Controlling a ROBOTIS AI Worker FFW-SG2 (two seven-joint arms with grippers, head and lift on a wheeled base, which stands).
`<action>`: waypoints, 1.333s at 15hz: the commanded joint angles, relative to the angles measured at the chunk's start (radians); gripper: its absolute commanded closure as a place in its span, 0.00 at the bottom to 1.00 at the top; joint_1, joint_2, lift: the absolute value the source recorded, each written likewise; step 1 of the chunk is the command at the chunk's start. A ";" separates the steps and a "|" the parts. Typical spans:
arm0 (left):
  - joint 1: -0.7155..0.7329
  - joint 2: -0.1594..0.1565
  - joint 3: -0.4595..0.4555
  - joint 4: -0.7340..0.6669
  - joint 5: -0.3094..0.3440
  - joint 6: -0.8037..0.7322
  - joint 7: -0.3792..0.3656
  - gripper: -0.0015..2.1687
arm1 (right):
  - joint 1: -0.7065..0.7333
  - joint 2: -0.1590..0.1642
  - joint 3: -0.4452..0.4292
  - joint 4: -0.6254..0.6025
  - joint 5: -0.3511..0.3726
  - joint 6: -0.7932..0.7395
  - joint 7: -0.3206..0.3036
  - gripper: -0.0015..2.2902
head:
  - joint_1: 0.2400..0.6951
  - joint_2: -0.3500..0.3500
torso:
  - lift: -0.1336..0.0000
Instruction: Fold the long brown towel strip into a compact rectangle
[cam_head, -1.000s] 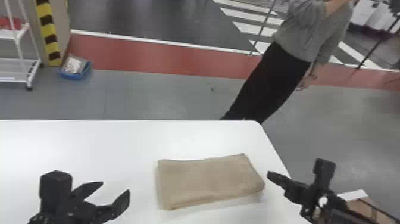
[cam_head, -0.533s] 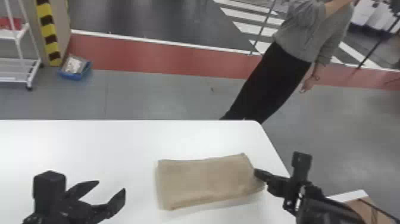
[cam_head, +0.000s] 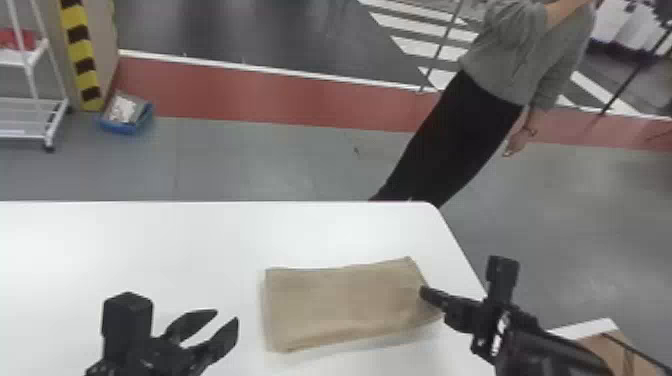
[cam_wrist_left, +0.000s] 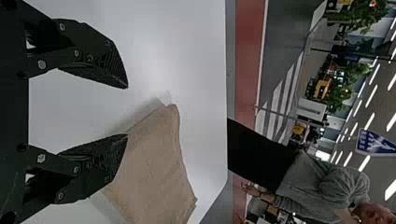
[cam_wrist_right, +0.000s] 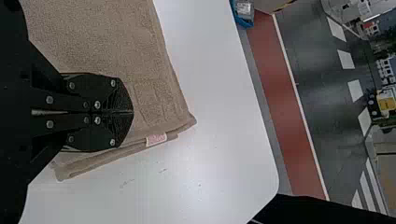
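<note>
Clearly a rectangle (nubbly) towel (cam_head: 345, 305).

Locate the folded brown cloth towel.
In the head view, the towel lies on the white table near its right edge, between the black left gripper and the black right gripper at the towel's right end.

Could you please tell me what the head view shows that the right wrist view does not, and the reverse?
Head view: the left tool, fingers apart over the table, and the white rack standing on the floor at the far left.

Right wrist view: the small label on the towel's folded edge.

Both: the folded brown towel, the right tool with its fingers together over the towel's right end, the white table, the blue bin and the red floor band.
</note>
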 joint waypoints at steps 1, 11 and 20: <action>-0.018 -0.009 -0.032 0.024 0.002 -0.026 0.004 0.42 | -0.011 -0.006 0.019 0.035 0.036 0.003 0.000 0.74 | 1.00 0.00 | 1.00; -0.024 0.001 0.046 0.014 0.011 -0.020 0.004 0.42 | 0.021 0.043 0.148 -0.019 0.016 0.105 0.001 0.74 | 1.00 0.00 | 1.00; -0.009 0.002 0.059 -0.002 0.015 -0.029 -0.007 0.42 | 0.093 0.125 0.250 -0.230 0.004 0.249 -0.009 0.74 | 1.00 0.04 | 1.00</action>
